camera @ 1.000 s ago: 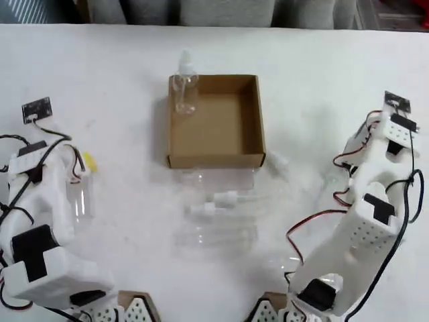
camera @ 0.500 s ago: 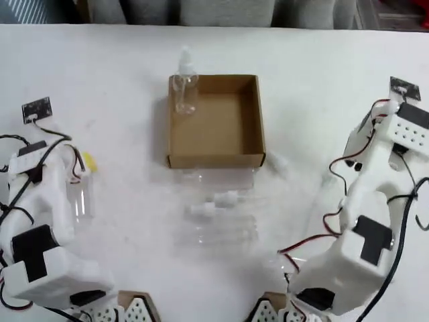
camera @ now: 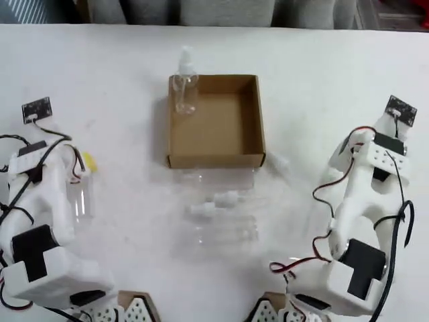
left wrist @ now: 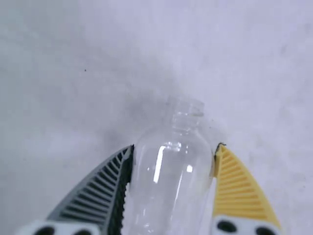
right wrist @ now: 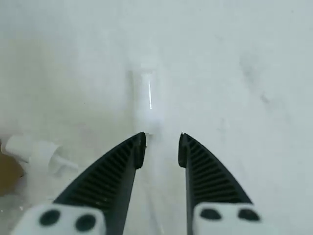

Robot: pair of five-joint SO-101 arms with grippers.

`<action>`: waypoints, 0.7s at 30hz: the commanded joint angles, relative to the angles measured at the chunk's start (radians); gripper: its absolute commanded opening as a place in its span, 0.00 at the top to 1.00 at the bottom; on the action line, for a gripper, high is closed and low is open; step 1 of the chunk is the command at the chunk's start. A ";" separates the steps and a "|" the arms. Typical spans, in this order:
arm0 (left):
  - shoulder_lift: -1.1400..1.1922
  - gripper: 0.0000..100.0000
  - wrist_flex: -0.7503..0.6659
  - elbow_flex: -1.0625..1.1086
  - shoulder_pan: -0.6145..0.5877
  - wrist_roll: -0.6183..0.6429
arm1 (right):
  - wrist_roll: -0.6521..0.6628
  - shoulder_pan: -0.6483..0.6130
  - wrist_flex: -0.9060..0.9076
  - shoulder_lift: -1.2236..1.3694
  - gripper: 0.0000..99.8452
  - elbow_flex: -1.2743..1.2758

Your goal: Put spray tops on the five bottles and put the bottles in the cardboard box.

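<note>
Table (camera: 120,80) is white, with grey seating (camera: 221,12) behind its far edge and the cardboard box (camera: 216,159) mid-table. We see the left gripper (left wrist: 172,148) clamped on an uncapped clear bottle (left wrist: 168,171), its neck past the fingertips. The right gripper (right wrist: 161,142) stands parted and empty, with a spray top (right wrist: 146,98) lying just ahead of its tips.

Your open brown cardboard box (camera: 214,121) sits mid-table. A clear plastic bottle with spray top (camera: 184,87) rests in its far left corner, top over the rim. In front of the box lie clear uncapped bottles (camera: 218,235) and white spray tops (camera: 214,203). Far left, a clear open-necked bottle (left wrist: 168,181) sits between your left gripper (left wrist: 171,152) fingers.
</note>
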 commanded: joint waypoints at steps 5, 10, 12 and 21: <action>-0.010 0.83 0.012 -0.043 0.028 -0.009 | -0.012 -0.022 -0.090 0.054 0.90 -0.014; -0.010 0.83 0.012 -0.044 0.028 -0.011 | -0.012 -0.045 -0.016 0.133 0.86 -0.100; -0.010 0.83 0.012 -0.044 0.028 -0.011 | -0.012 -0.045 -0.002 0.170 0.86 -0.138; -0.010 0.83 0.012 -0.043 0.028 -0.011 | -0.006 -0.041 0.088 0.383 0.86 -0.328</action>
